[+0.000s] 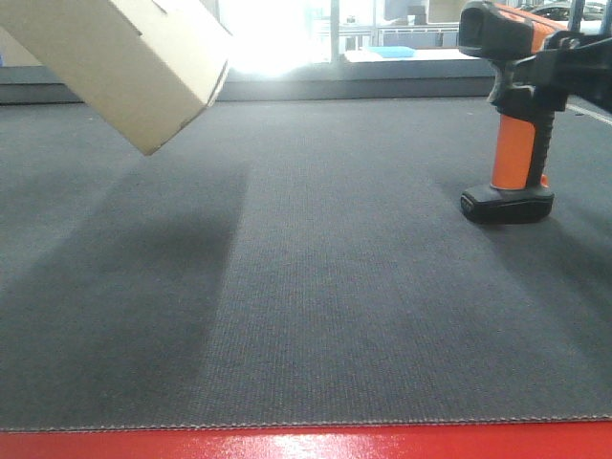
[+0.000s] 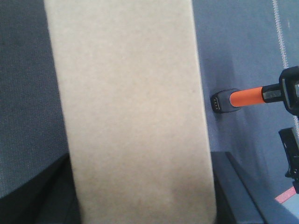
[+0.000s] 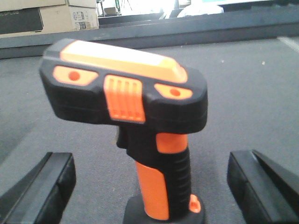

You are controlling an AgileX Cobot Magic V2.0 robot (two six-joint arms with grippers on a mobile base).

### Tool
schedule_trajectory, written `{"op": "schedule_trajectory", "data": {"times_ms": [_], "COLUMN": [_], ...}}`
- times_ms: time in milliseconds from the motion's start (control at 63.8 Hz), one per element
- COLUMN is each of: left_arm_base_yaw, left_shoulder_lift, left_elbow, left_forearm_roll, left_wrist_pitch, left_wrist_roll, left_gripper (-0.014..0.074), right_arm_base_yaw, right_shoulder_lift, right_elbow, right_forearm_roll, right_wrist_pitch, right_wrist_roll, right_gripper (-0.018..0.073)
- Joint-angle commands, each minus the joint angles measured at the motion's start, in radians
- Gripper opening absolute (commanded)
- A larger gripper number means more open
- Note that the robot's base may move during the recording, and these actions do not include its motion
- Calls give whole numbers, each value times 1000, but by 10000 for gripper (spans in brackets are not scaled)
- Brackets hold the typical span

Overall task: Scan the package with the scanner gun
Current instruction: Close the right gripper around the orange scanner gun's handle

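The package [image 1: 124,57], a plain tan cardboard box, hangs tilted above the mat at the upper left. In the left wrist view the package [image 2: 131,102] fills the middle, and my left gripper [image 2: 140,163] is shut on it, a dark finger on each side. The scanner gun [image 1: 512,115] stands upright on its flat black foot at the right. My right gripper [image 3: 149,161] is open around the scanner gun [image 3: 140,116]; its black fingers [image 3: 44,186] stand well apart from the orange and black handle on both sides. No barcode sticker shows.
A grey mat [image 1: 306,287] covers the table, with a red front edge [image 1: 306,445]. Cardboard boxes with dark printed bands [image 3: 32,18] stand behind a low ledge [image 3: 210,25] at the back. A white line [image 2: 279,32] runs across the mat.
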Motion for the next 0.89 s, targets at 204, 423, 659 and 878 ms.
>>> {"op": "schedule_trajectory", "data": {"times_ms": [204, 423, 659, 878], "left_arm_base_yaw": [3, 3, 3, 3], "left_shoulder_lift": [-14, -14, -14, -14], "left_elbow": [-7, -7, -7, -6], "left_forearm_roll": [-16, -15, -13, -10], "left_wrist_pitch": [-5, -5, -5, -5], "left_wrist_roll": [0, 0, 0, 0], "left_gripper": [-111, -111, -111, -111], "right_arm_base_yaw": [1, 1, 1, 1], "right_shoulder_lift": [97, 153, 192, 236], "right_elbow": [-61, -100, -160, -200], "right_forearm_roll": [6, 6, 6, 6], "right_wrist_pitch": [-59, -82, -78, -73], "right_wrist_roll": [43, 43, 43, 43], "right_gripper": [561, 561, 561, 561]}}
